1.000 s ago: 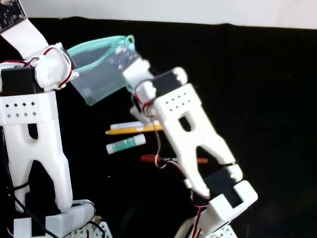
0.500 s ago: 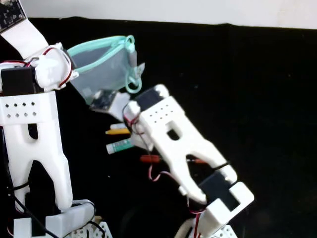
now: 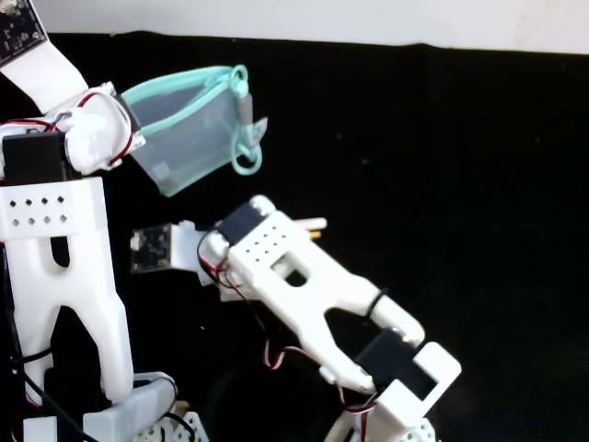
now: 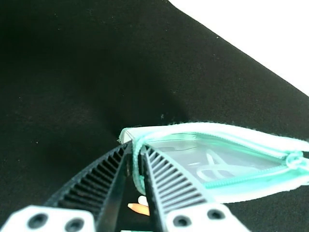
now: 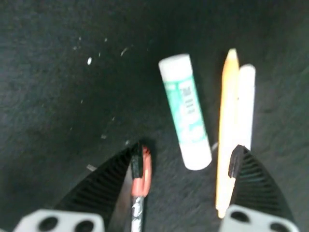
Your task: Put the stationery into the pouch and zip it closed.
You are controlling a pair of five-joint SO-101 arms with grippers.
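Observation:
A clear pouch [image 3: 189,129] with teal trim hangs in the air at the back left, its mouth gaping. My left gripper [image 4: 136,159] is shut on one corner of the pouch [image 4: 217,154]. The right arm [image 3: 276,267] is bent low over the black table. My right gripper [image 5: 187,157] is open just above the stationery. A white and green glue stick [image 5: 186,111] lies between its fingers. An orange pencil [image 5: 227,130] and a white pen [image 5: 245,106] lie by one fingertip, a red pen [image 5: 140,183] by the other. The pencil's end [image 3: 313,224] pokes out past the arm.
A black cloth [image 3: 460,184] covers the table, with open room to the right. The cloth's far edge meets a white surface [image 3: 368,23] at the back. The pouch's teal zipper loop [image 3: 245,152] dangles from its right end.
My right arm has left the pouch's right end and swung down and left, coming low over the stationery. The left gripper still holds the pouch up in the same place.

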